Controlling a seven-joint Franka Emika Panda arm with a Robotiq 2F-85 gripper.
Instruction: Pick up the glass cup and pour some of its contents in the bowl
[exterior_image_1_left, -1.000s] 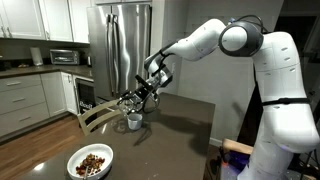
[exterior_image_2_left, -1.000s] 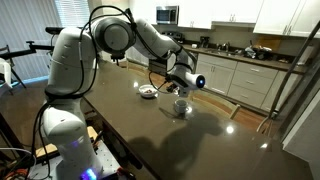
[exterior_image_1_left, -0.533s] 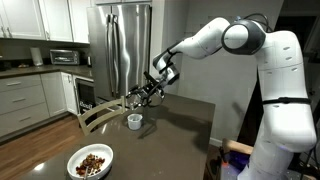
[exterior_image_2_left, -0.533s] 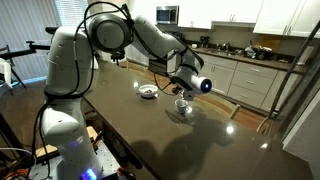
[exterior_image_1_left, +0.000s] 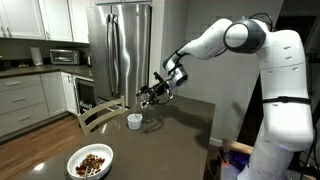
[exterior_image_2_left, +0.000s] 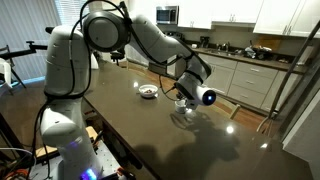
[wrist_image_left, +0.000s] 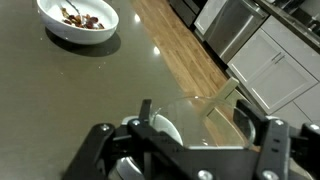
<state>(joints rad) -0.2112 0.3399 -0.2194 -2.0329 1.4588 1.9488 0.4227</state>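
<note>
Wrist view: our gripper (wrist_image_left: 186, 140) clamps the small clear glass cup (wrist_image_left: 205, 118) by its sidewall. We judge it light, rigid, slick and breakable; the wide white bowl (wrist_image_left: 60, 28) sits at ten o'clock.

free: bare table (exterior_image_1_left: 140, 148) between white cup (exterior_image_1_left: 134, 120) and bowl (exterior_image_1_left: 72, 163) | obstacle: white cup just below jaws

Home kitchen: fridge (exterior_image_1_left: 122, 50), cabinets (exterior_image_1_left: 22, 18), microwave (exterior_image_1_left: 64, 57).

A stainless-steel refrigerator (exterior_image_1_left: 120, 45) stands beside white cabinets (exterior_image_1_left: 20, 100) and a countertop toaster oven (exterior_image_1_left: 63, 57) in a kitchen with wood flooring (exterior_image_1_left: 35, 143), a dark glossy table (exterior_image_1_left: 175, 135) filling the foreground.
</note>
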